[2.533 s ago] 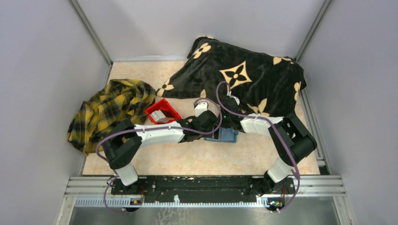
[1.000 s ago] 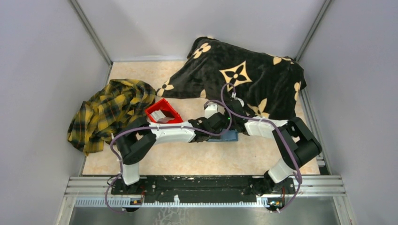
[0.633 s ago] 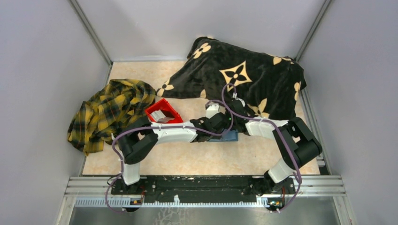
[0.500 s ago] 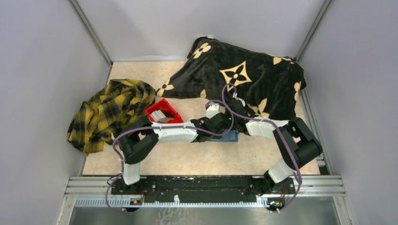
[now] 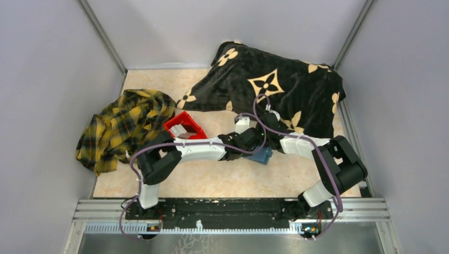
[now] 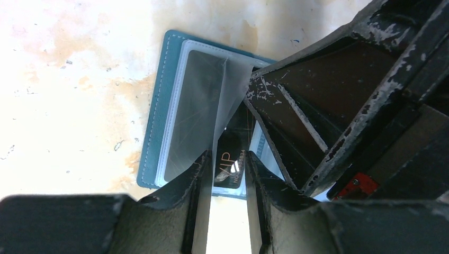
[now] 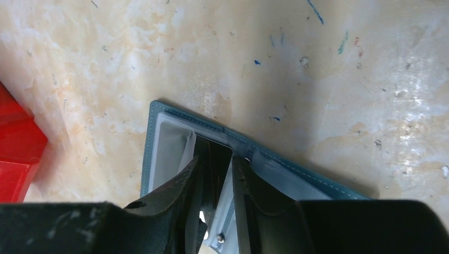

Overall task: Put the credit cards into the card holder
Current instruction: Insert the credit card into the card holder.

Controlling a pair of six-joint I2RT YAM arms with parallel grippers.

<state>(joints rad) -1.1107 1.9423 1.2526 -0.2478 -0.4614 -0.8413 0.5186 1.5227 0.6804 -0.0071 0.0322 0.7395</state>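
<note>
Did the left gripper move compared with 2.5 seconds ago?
Yes. The left gripper went right, farther from the red bin, which did not move.

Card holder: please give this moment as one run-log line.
holder open | dark card at left gripper | right gripper on holder

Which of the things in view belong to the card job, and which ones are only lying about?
Belong to the job:
- card holder, lying open
- dark card lettered VIP, at the holder
- pale cards, standing in the red bin

Only lying about:
- yellow plaid cloth
- black flowered blanket
</note>
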